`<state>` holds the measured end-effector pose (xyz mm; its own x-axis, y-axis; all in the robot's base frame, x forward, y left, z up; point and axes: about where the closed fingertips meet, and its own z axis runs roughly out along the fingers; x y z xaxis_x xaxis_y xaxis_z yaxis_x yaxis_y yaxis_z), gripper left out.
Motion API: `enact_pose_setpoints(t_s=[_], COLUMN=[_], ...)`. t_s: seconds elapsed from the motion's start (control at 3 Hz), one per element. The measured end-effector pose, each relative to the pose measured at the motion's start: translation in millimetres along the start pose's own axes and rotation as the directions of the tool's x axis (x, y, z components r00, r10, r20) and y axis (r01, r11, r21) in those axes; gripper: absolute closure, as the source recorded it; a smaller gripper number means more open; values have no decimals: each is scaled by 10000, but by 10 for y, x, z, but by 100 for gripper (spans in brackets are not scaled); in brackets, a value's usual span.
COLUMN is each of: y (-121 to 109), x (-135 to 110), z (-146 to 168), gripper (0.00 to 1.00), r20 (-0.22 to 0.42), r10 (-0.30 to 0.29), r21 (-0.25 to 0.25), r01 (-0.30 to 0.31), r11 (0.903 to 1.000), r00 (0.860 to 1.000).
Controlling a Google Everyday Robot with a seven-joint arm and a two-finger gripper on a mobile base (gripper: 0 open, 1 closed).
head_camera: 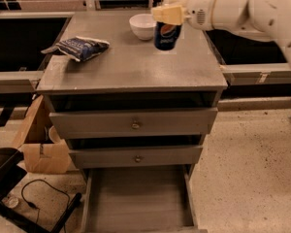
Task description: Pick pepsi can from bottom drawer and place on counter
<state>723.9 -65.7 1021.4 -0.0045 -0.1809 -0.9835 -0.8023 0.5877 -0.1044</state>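
The pepsi can (167, 36), dark blue with its round logo facing me, hangs upright from my gripper (168, 16), which is shut on its top. The can is held over the back right part of the counter (131, 67), some way above the surface and just right of a white bowl. My white arm reaches in from the upper right. The bottom drawer (138, 200) is pulled out at the foot of the cabinet, and its plank floor holds nothing.
A white bowl (142, 25) stands at the counter's back middle. A blue-and-white snack bag (81, 47) lies at the counter's left. Two drawers with brass knobs (135, 125) are closed. A cardboard box (41, 147) and a cable lie on the floor at left.
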Motion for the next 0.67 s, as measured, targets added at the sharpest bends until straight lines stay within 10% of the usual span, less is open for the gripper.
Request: enact_pose_setpoints(t_s=[0.67], y=[297], x=[811], z=[929], gripper=[100], r20=[-862], r10=[963], r21=[-750], r01=[-1029], r11=[9919], r00=[9916])
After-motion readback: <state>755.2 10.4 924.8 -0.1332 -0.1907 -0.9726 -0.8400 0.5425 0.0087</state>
